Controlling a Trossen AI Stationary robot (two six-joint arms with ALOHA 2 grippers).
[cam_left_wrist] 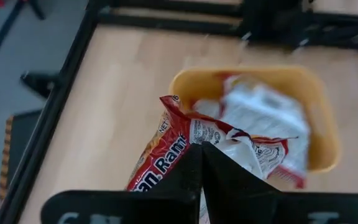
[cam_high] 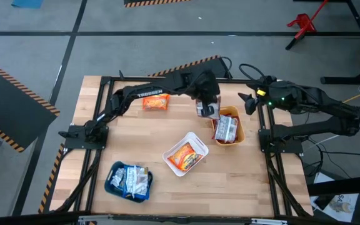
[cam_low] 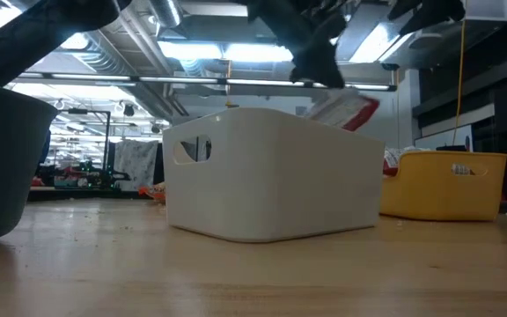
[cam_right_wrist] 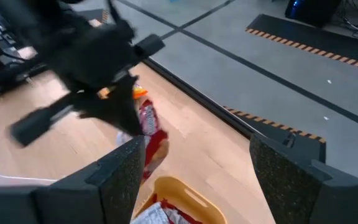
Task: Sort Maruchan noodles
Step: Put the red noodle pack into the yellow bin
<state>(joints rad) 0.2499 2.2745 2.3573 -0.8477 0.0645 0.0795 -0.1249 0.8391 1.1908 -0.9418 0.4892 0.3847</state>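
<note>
My left gripper [cam_high: 206,111] hangs just off the left rim of the orange bin [cam_high: 237,117], shut on a red-and-silver noodle packet [cam_left_wrist: 166,149]. That bin holds more red-and-silver packets [cam_high: 226,129]. A white bin [cam_high: 170,157] holds orange packets [cam_high: 185,155], and a blue bin [cam_high: 112,177] holds blue packets [cam_high: 133,180]. One orange packet [cam_high: 155,102] lies flat on the table under the left arm. My right gripper [cam_high: 249,103] waits open above the table's far right corner. My left gripper pinches the red-and-silver packet between its two fingers [cam_left_wrist: 188,171], on a crumpled stretch of wrapper [cam_left_wrist: 219,144] near the packet's upper end. The fingers come from above. The packet [cam_low: 346,107] is lifted clear and hangs tilted below them, beside the orange bin.
The three bins stand in a diagonal row from the near left to the far right of the wooden table [cam_high: 261,187]. A black frame runs along the table's edges. Bare wood shows at the near right and the far left.
</note>
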